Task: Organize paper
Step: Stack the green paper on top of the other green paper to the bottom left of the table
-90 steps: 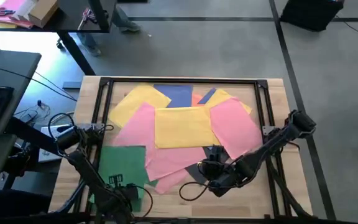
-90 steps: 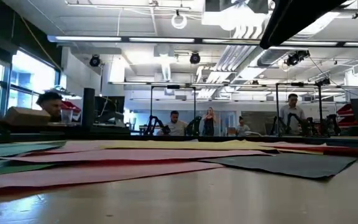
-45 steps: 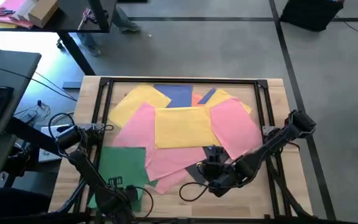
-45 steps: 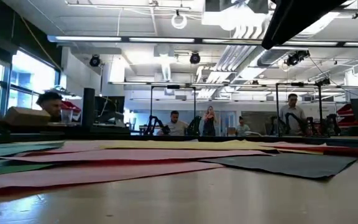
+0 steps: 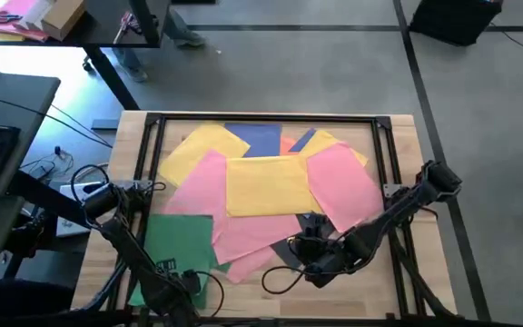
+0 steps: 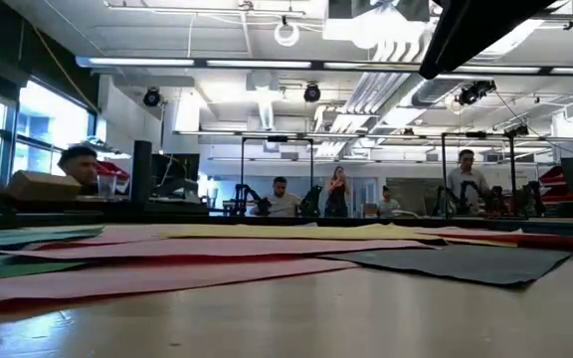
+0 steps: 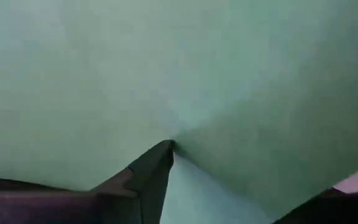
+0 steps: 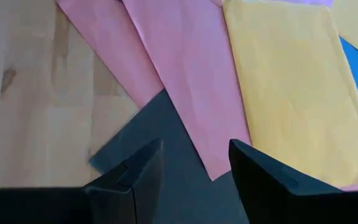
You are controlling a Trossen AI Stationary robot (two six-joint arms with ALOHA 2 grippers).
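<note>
Item: coloured paper, loose sheets, spread unsorted and overlapping over the light wooden tabletop (image 5: pixel 398 145) inside a dark frame. Contents: a green sheet (image 5: pixel 182 238) at the near left; a yellow sheet (image 5: pixel 268 184) in the middle; pink sheets on either side of it, one large pink sheet (image 5: pixel 343 186) to the right; a further yellow sheet (image 5: pixel 198 150) at the far left; a blue sheet (image 5: pixel 260 138) at the far edge with a sliver of orange beside it; a dark grey sheet (image 8: pixel 185 168) at the near middle, partly under pink. Progress, as judged: hardly begun; no stack or colour grouping was visible, and all the gathering appeared left to do. Left gripper (image 5: pixel 172 271): low over the near part of the green sheet, one fingertip (image 7: pixel 165 149) pressed into the paper and dimpling it; whether the jaws were parted or closed could not be told. Right gripper (image 8: pixel 191 165): above the dark grey sheet's corner, jaws parted, holding nothing. Surface: pale wood, bare along the near edge and right side. Room: a large workshop with strip lighting, exposed ducts, other arm rigs, and several people (image 6: pixel 336 194) standing or seated well beyond the table.
</note>
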